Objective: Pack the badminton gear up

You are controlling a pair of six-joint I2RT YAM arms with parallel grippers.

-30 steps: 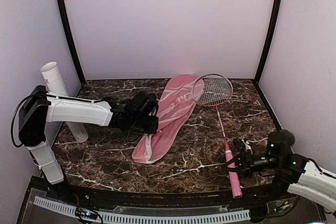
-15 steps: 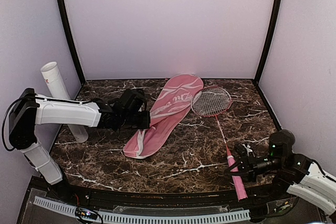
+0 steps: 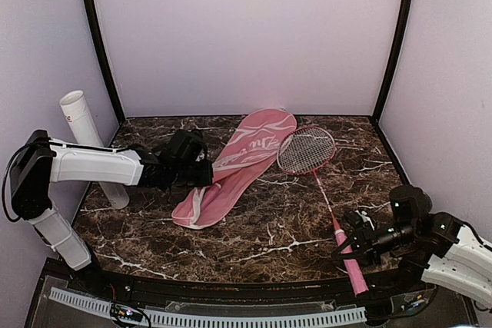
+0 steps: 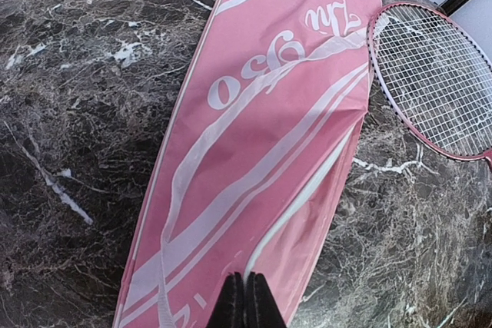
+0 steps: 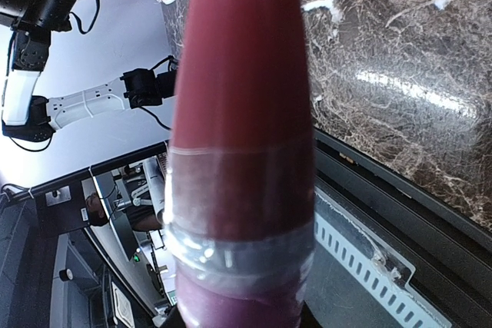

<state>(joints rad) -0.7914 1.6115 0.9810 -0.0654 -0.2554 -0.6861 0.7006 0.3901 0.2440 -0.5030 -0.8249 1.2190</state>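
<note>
The pink racket-shaped bag (image 3: 238,165) lies slantwise on the marble table, its open end towards the front left. My left gripper (image 3: 201,175) is shut on the bag's white-piped edge (image 4: 296,205), fingertips (image 4: 246,301) pressed together. A red-framed racket (image 3: 306,150) lies to the right of the bag, its head close beside the bag's wide end. My right gripper (image 3: 346,242) is shut on its pink handle (image 5: 238,113), which fills the right wrist view and hides the fingers. The long white tube (image 3: 91,144) leans against the left wall.
Black corner posts (image 3: 393,44) and lilac walls close in the table on three sides. The table's near edge has a black rail and a white slotted strip (image 3: 207,317). The racket's handle end (image 3: 356,282) reaches that edge.
My left gripper has dragged the bag's open end to the left. The racket has slid a little towards the near edge, and its head still lies beside the bag.
</note>
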